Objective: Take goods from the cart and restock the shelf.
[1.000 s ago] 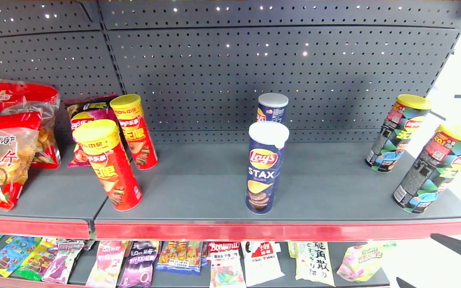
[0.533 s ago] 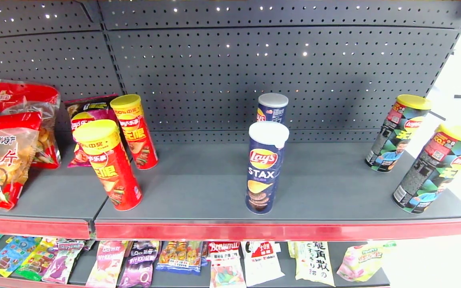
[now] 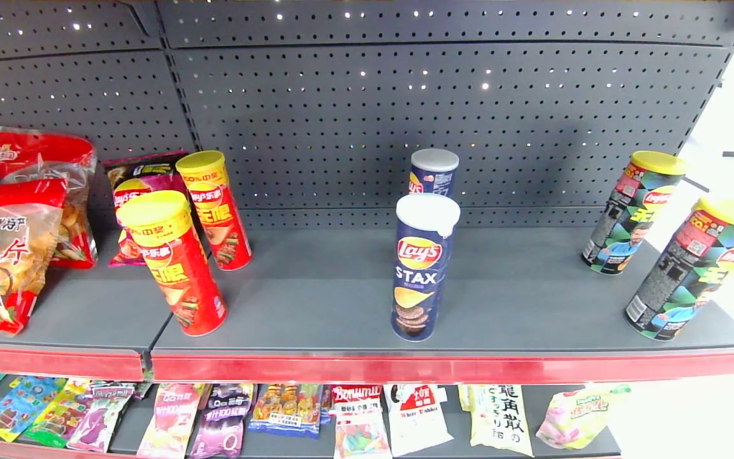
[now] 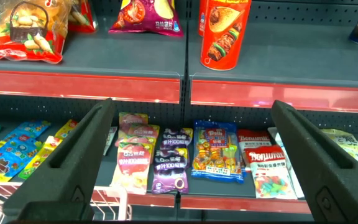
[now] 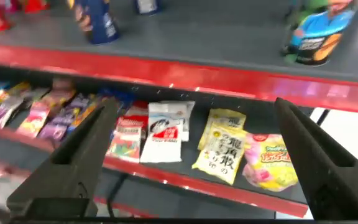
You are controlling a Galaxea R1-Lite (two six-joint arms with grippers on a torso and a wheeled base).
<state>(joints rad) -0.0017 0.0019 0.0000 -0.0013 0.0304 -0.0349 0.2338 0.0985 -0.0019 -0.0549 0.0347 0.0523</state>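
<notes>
Retreated right end effector (image 5: 196, 106) and left end effector (image 4: 192, 104) gape empty; blue can (image 3: 421, 274) upright.

free: shelf (image 3: 316, 299) btw red can (image 3: 172, 268) & blue can (image 3: 421, 268) | both upright

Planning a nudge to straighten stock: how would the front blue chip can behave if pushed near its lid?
The front blue can is tall and narrow, so it would probably tip rather than slide. Being round, it would likely roll on the flat shelf once down.
</notes>
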